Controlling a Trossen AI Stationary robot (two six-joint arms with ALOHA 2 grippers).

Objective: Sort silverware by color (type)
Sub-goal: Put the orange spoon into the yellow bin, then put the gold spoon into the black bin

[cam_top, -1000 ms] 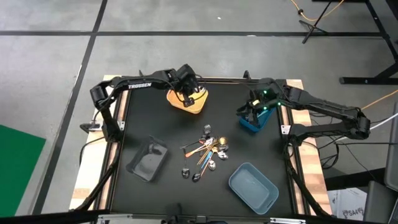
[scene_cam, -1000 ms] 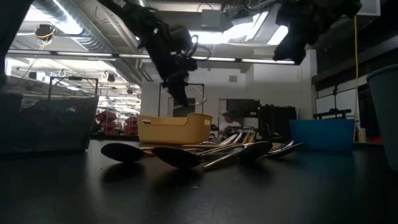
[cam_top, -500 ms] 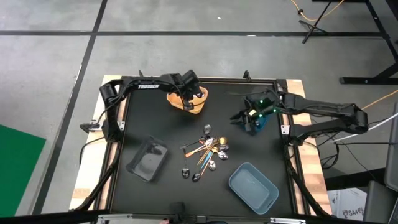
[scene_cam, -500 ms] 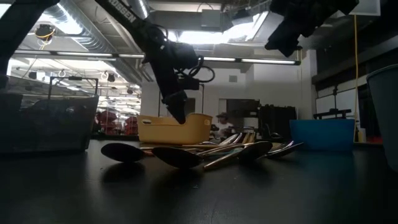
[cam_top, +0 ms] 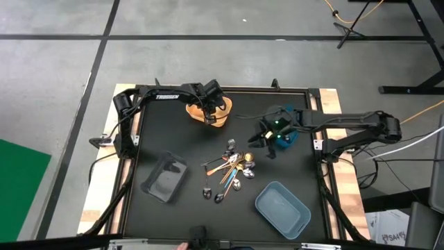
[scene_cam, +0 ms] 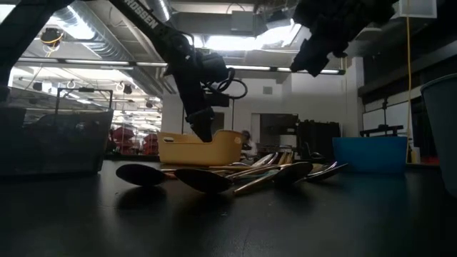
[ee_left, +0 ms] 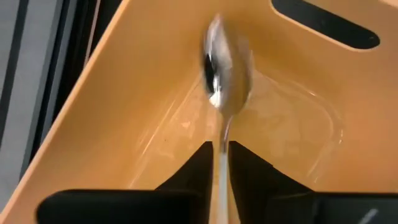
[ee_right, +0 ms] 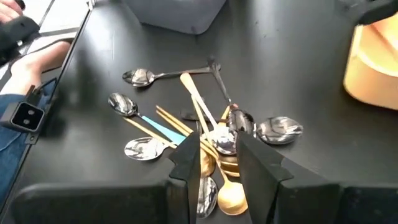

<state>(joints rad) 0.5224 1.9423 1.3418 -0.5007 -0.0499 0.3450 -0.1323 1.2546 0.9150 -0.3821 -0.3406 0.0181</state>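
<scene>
Right gripper [cam_top: 264, 141] moved off blue bin [cam_top: 286, 137].

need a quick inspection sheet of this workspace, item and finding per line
surface: black table, pale wooden border.
job's things: silverware pile mid-table; a silver spoon between the left tool's fingers inside the yellow bin.
clutter: clear bin, grey-blue bin, blue bin.
grippers: left tool over the yellow bin; right tool, empty and open, between the blue bin and the pile.
cables: orange cable on the floor, right.
surroundings: grey floor, green mat; a person's hand at the table edge.
</scene>
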